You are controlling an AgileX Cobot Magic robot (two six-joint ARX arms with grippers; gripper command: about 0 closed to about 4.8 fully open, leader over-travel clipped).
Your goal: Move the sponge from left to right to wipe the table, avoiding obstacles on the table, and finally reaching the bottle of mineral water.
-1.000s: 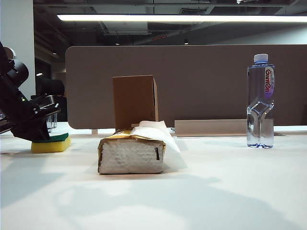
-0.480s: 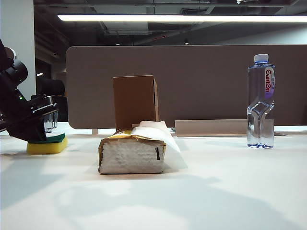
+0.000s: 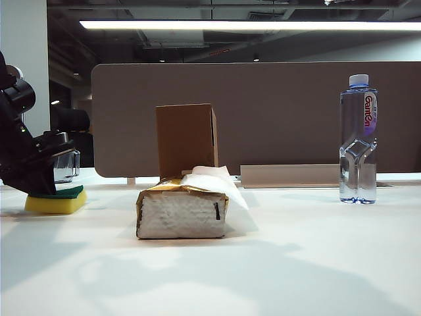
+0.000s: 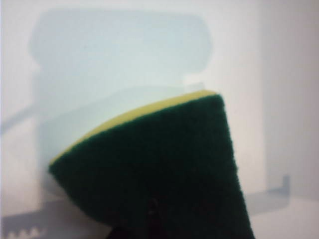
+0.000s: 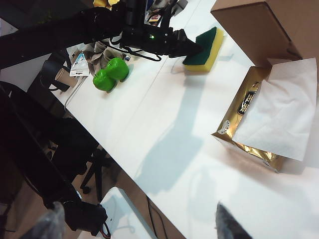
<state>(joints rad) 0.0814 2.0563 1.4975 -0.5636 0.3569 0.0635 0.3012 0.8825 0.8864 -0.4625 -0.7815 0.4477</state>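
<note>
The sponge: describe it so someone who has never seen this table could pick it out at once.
On the white table, look to the far left of the exterior view, left of the tissue pack and the brown cardboard box behind it. There the left gripper is shut on the sponge, which lies flat on the tabletop. It is the only yellow block with a dark green top.

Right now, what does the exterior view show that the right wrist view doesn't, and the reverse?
Exterior only: the bottle of mineral water standing far right, a glass cup behind the left gripper, and the grey partition.

Right wrist only: a green dumbbell near the table edge, clutter beyond it, the floor, and both dark fingertips of the right gripper.

Both: the left gripper shut on the sponge, which sits on the table, the tissue pack and the cardboard box.
</note>
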